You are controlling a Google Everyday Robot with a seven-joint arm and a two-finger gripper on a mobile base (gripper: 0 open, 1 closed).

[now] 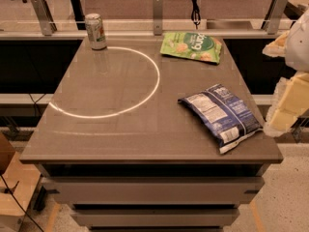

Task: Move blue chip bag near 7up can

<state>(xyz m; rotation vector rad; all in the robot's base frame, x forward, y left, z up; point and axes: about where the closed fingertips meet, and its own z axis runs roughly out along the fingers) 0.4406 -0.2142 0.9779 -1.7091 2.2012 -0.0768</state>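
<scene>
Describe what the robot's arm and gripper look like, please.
The gripper, at the right edge beside the blue chip bag, is blocky and pale cream-yellow with lighter, whitish edges. The arm above it is rounded and white. No cables or markings show on them.

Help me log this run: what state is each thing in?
blue chip bag: lying flat, right front of table
7up can: upright, far left corner
green snack bag: lying flat, far edge
gripper: past the table's right edge, beside the blue chip bag
</scene>
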